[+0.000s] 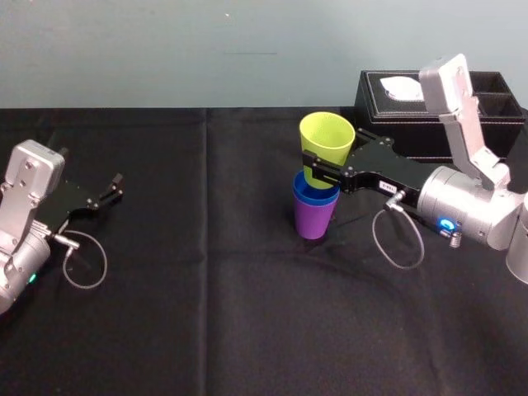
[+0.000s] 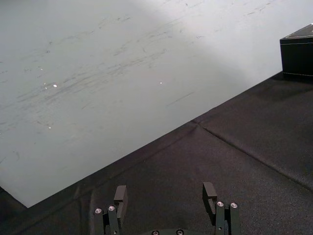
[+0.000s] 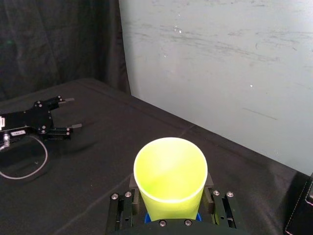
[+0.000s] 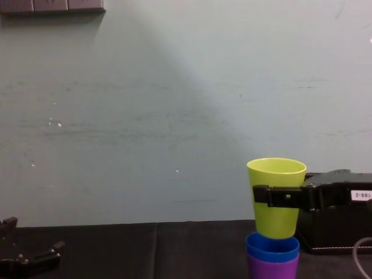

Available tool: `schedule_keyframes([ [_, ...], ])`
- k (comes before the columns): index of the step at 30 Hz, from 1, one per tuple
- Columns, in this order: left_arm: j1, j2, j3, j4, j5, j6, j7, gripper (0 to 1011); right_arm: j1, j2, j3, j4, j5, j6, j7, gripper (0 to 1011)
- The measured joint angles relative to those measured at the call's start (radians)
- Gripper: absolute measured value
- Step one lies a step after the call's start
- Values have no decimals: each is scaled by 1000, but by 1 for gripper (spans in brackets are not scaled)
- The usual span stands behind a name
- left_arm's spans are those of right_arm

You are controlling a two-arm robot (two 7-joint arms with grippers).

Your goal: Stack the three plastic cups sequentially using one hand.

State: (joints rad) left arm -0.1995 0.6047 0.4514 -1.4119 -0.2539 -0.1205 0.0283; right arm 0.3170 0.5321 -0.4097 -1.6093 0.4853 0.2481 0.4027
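Plastic cups (image 1: 314, 196), three, gathered in one column a little right of the table's middle, on the black cloth (image 1: 247, 330).

Far left: left gripper (image 1: 118, 186) idle, low over the cloth near the table's left edge, well apart from the cups. Slim fingers spread, nothing between them; same from its own wrist camera (image 2: 164, 191), fingers wide apart over bare cloth, pale wall (image 2: 122, 73) beyond. Seen too from the right wrist camera (image 3: 72, 113), far off across the table, a loop of cable (image 3: 22, 169) trailing under its body.

Middle: purple cup (image 1: 315, 221) at the bottom, upright on the cloth. Blue cup (image 1: 313, 196) nested inside it, only the rim band showing above the purple; same order from the chest camera, blue (image 4: 272, 246) over purple (image 4: 272, 268). Yellow-green cup (image 1: 326, 140) uppermost, mouth up, base right at the blue cup's mouth and nearly all of its wall above that rim (image 4: 276, 192). Not seated down into the blue one.

Right: right gripper (image 1: 318, 175) reaching in from the right side, fingers clamped on the lower half of the yellow-green cup, one on each side. From the right wrist camera, cup mouth (image 3: 170, 169) open toward the lens between the two fingers (image 3: 217, 203).

Far right, at the back: black tissue box (image 1: 412, 111), white tissue at its top, well behind the cups.
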Motion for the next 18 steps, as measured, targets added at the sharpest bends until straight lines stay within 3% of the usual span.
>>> schedule_keyframes([
  [18,0,0,0,0,0,0,0,1011,29,-37,-15,94,-7,-14,30,732],
])
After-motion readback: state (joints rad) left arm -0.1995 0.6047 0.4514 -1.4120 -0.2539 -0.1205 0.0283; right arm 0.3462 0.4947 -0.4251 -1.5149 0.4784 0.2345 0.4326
